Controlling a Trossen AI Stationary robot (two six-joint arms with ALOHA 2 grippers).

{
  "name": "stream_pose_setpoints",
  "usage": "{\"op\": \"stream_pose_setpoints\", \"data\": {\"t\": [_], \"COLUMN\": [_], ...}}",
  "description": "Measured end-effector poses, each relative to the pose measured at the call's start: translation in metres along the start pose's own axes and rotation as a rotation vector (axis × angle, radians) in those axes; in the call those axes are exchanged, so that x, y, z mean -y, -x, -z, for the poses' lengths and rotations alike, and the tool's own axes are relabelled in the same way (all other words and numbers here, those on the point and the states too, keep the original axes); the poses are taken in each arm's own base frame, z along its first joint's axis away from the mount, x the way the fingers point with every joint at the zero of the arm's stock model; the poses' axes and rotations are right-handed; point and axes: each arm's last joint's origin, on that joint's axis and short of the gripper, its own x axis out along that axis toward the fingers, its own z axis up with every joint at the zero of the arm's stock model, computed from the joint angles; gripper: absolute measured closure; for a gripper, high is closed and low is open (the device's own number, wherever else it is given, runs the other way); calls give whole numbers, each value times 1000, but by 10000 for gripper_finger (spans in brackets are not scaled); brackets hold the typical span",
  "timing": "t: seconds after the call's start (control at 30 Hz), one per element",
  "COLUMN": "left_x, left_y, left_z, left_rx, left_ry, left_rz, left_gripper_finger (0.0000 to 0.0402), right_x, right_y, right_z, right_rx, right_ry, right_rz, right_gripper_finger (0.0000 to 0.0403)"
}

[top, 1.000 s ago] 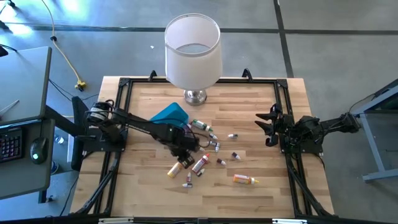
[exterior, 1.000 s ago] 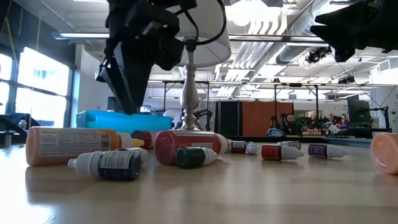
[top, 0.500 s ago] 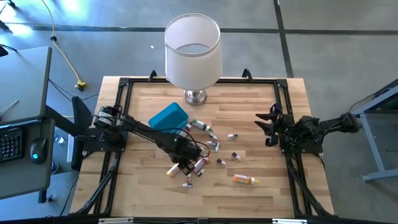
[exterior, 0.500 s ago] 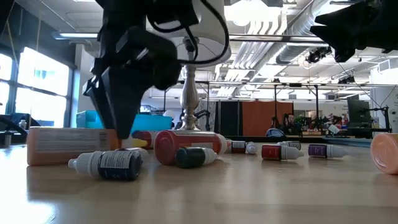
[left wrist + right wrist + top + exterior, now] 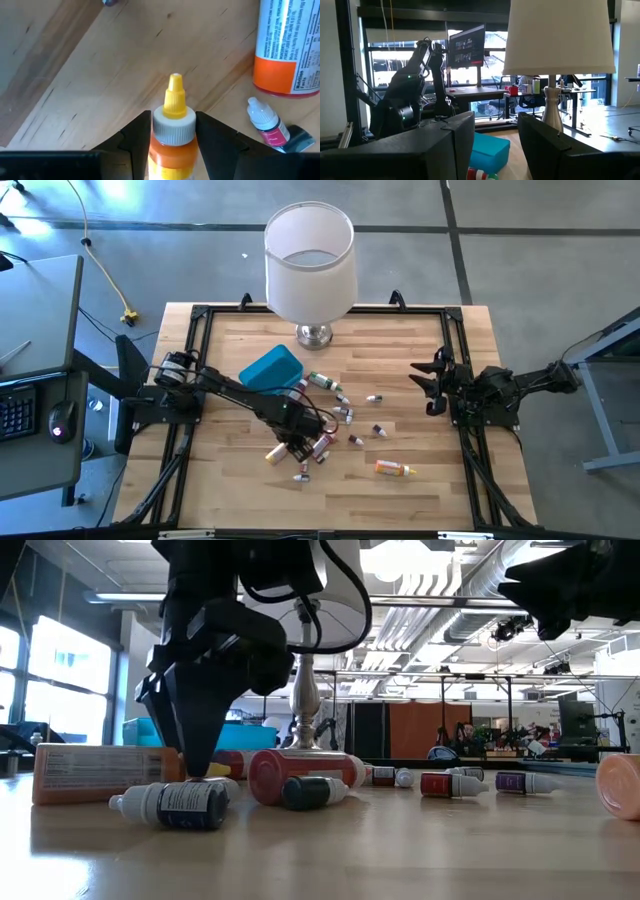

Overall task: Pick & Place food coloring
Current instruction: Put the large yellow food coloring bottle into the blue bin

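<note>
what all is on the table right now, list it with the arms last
orange bottle: one, orange with grey collar and yellow tip, lying between the left gripper's jaws
large red bottle: one, white label, lying beside it
other food coloring bottles: about a dozen, red, green, dark, scattered mid-table
orange bottle apart: one, toward the table's front
blue tray: one, near the lamp
lamp: one, white shade, silver base, table's back
left gripper: down over the bottles, jaws straddling the orange bottle
right gripper: open, waiting at the right edge
</note>
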Motion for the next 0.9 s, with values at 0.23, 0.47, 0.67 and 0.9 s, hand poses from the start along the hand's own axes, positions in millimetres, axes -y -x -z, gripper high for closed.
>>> {"op": "stream_pose_setpoints", "data": {"t": [0.23,0.47,0.67,0.9], "left_x": [0,-1,-1,-5], "left_y": [0,0,0,0], "left_z": [0,-1,-1,1], "left_rx": [1,26,38,18], "left_ry": [-58,31,56,115], "left_rz": [-1,-22,-35,-69], "left_gripper_finger": [252,252,266,290], "right_x": [0,0,0,0], "right_y": [0,0,0,0], "right_z": [0,0,0,0], "right_rx": [2,2,3,3], "right_ry": [-1,-1,-1,-1], "right_rz": [0,0,0,0], "right_gripper_finger": [258,258,258,258]}}
